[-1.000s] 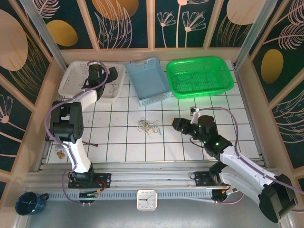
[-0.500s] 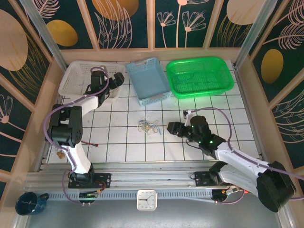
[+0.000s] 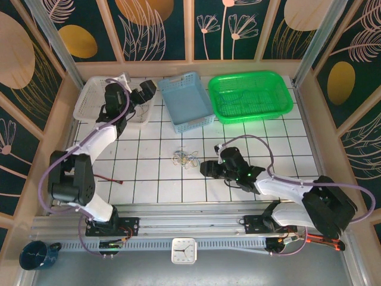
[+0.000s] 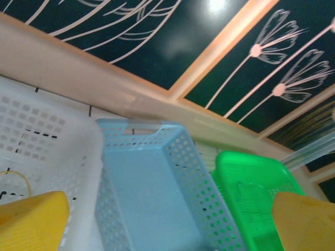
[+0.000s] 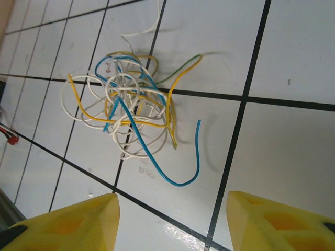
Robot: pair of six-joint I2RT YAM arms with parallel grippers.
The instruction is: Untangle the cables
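The cables [image 3: 186, 158] lie as a loose tangle of blue, yellow and white wires on the tiled table, near its middle. In the right wrist view the cables [image 5: 131, 110] sit just ahead of my right gripper [image 5: 172, 222], and a blue free end curls toward the gap. My right gripper [image 3: 206, 168] is low over the table, just right of the bundle, open and holding nothing. My left gripper [image 3: 149, 90] hovers at the right rim of the white basket [image 3: 89, 98]. It is open, and its yellow fingers [image 4: 31, 219] stand wide apart and empty.
A blue basket [image 3: 187, 101] and a green basket [image 3: 250, 95] stand at the back, and the blue basket [image 4: 152, 193] and green basket [image 4: 251, 193] are also in the left wrist view. A thin red wire [image 3: 110, 179] lies at the left. Wooden walls enclose the table.
My right arm has swung left and down, bringing its open gripper close to the cable bundle. My left gripper has lifted from inside the white basket toward its right rim.
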